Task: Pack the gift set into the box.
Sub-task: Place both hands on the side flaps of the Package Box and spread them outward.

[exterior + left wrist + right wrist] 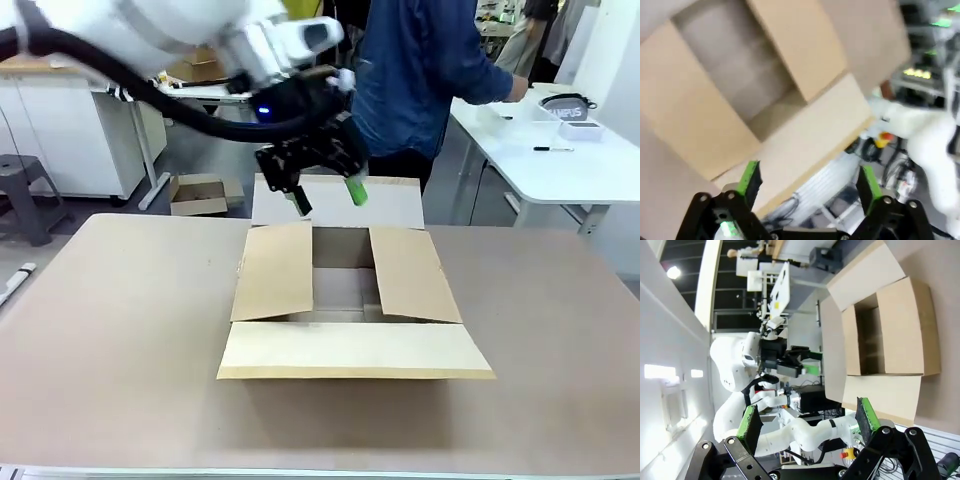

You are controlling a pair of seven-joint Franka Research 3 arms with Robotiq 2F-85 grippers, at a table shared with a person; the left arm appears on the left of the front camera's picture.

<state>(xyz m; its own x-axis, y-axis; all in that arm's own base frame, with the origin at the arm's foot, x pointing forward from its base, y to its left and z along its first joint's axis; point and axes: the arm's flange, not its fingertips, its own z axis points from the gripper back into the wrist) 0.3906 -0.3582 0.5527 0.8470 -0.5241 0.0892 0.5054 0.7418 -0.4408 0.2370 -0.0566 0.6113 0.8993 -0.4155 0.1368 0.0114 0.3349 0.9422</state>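
Observation:
The box [345, 290] is a wide brown cardboard carton in the middle of the table, with the near and far flaps folded outward, the left and right flaps folded inward and nothing visible inside. My left gripper [328, 200] hangs open over the far flap with nothing between its green pads. In the blurred left wrist view, the left gripper [808, 185] looks down on the box [730, 65]. My right gripper [807, 422] is open and holds nothing, off to the side of the table; beyond it lie the box [900, 335] and the left gripper [800, 362]. The gift set is out of view.
A person in a blue top [420, 70] stands behind the far edge of the brown table [120, 340]. A small brown carton [198, 193] sits on the floor at back left. A white side table [560, 160] with small items stands at the right.

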